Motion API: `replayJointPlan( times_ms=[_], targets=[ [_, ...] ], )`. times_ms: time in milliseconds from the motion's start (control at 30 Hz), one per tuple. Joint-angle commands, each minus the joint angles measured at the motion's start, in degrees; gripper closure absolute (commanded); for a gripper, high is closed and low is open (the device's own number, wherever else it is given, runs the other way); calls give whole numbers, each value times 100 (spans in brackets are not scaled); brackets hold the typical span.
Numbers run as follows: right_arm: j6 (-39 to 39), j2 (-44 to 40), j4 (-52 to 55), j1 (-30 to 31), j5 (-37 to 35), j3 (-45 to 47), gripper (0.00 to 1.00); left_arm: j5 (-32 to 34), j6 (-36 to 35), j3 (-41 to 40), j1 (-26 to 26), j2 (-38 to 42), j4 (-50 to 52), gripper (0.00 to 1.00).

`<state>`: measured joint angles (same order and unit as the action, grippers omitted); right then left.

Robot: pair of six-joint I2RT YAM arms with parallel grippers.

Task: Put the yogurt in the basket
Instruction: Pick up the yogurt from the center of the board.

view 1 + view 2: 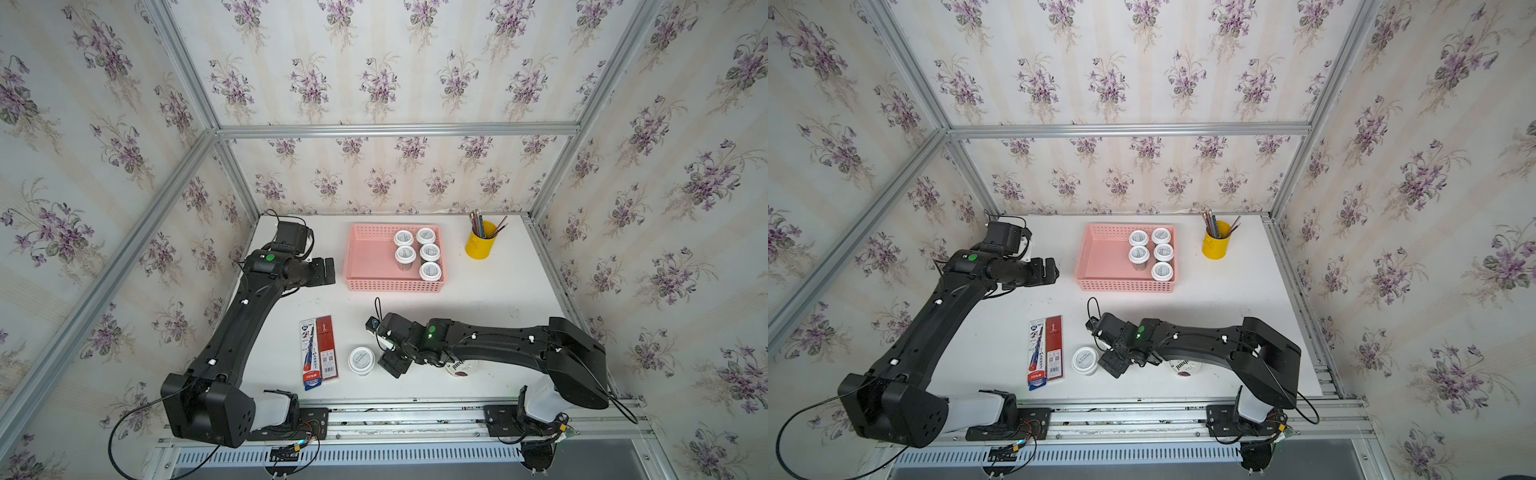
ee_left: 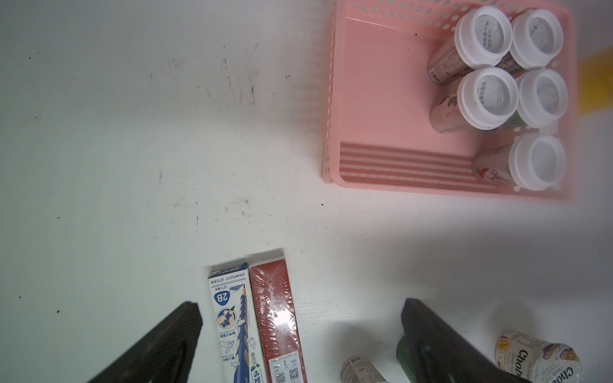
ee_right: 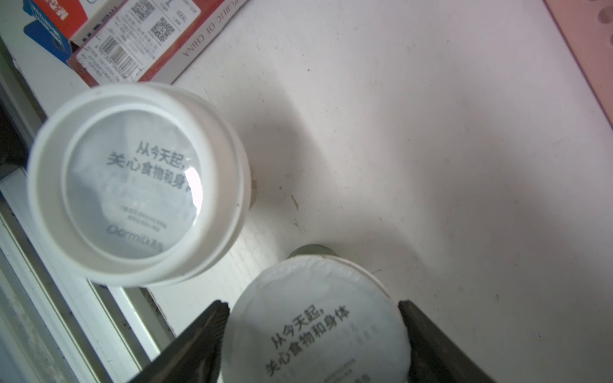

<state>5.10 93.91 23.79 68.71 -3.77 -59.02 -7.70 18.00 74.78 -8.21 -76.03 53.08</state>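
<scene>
The right gripper (image 3: 312,303) stands wide, jaws close against both sides of a yogurt cup (image 3: 311,338); whether they press I cannot tell. Gripped only at its top rim, the cup might slip or tip on lifting. A 2nd cup (image 3: 136,185) stands near at 9 o'clock and could be knocked; the Chobani cup (image 1: 459,369) sits at 3 o'clock. The basket (image 1: 365,266), at 12 o'clock, holds 5 cups (image 1: 429,252) crowding its 3 o'clock side: a drop there could topple them. The left gripper (image 1: 329,271) hangs wide open, empty.
</scene>
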Motion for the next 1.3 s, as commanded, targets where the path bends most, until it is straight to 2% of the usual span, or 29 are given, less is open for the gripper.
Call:
replayJointPlan(
  times_ms=[0,900,1067,1267],
  targets=[
    [-53,31,-12,2,25,-5,17,-12,-25,1,4,5,-26,1],
    [-88,-30,391,2,-182,-183,24,-36,1,1,6,-17,-26,1],
    [-143,9,695,-29,-238,-458,24,-73,-5,12,-20,-35,-22,1],
    [-185,204,1236,-325,-337,-1251,25,64,-26,69,-167,-45,73,1]
  ],
)
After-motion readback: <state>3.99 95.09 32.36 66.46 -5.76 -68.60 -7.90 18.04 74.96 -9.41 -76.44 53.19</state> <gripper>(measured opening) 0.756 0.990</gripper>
